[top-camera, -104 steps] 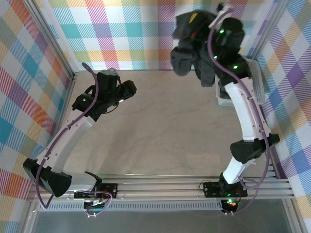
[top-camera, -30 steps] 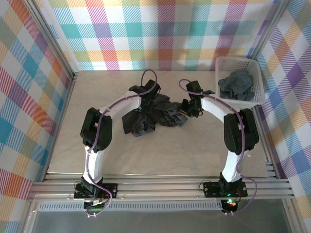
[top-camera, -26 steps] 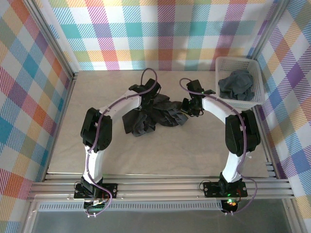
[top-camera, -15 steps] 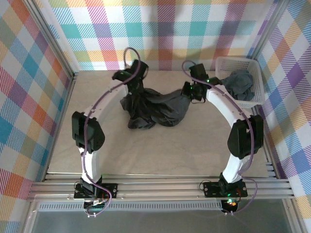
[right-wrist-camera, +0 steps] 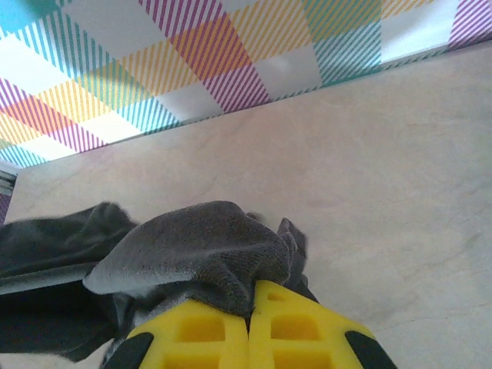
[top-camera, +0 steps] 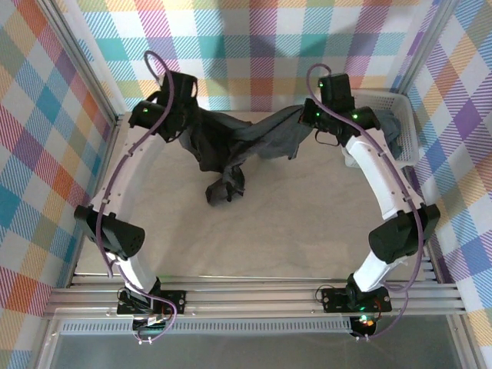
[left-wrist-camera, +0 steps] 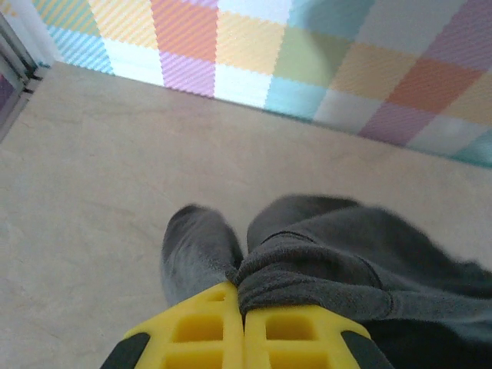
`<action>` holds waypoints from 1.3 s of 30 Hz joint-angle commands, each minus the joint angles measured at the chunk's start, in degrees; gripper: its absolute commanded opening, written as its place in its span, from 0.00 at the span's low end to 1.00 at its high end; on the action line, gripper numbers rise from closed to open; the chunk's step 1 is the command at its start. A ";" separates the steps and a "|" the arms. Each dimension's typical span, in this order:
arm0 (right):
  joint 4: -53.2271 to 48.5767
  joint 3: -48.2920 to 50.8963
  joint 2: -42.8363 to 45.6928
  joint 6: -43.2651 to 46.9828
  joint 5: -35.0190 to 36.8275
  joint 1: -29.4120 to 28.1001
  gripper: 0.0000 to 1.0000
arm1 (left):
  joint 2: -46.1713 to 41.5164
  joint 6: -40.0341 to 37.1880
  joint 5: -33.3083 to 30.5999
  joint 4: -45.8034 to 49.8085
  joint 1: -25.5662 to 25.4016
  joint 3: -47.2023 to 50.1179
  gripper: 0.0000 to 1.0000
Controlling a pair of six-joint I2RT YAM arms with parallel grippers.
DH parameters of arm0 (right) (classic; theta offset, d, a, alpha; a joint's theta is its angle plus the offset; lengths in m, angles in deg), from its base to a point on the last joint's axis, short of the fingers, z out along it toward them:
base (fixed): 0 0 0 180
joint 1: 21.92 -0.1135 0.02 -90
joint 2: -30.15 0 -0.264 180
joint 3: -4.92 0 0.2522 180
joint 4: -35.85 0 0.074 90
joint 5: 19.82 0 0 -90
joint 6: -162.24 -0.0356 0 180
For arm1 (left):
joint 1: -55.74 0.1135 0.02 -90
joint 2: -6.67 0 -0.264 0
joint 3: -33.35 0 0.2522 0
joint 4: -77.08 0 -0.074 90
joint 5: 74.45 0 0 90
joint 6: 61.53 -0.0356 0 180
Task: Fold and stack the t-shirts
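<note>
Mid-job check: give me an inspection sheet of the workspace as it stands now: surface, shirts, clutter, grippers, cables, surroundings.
Surface: beige table, smooth, no stains seen.
Job's things: one dark t-shirt stretched between both grippers, its bunched end hanging down to the table; a second t-shirt heaped in the basket.
Clutter: white basket at the far right corner; nothing else seen.
Grippers: left gripper shut on the t-shirt; right gripper shut on its other end.
Cables: purple cables run along both arms; no snag seen.
Surroundings: plaid walls on three sides; metal rail at the near edge.
</note>
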 commanded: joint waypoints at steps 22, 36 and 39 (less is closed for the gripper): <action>16.10 8.94 15.67 9.71 -0.95 5.01 0.00 | -8.23 -2.48 -2.33 -6.61 4.62 -10.26 0.00; 27.64 25.13 33.21 9.00 -11.34 5.05 0.00 | -18.02 -2.39 -9.90 -17.02 4.62 -1.25 0.00; 26.77 26.26 32.41 9.31 -10.68 5.02 0.00 | -12.28 -1.67 -8.83 -12.88 5.41 -5.85 0.00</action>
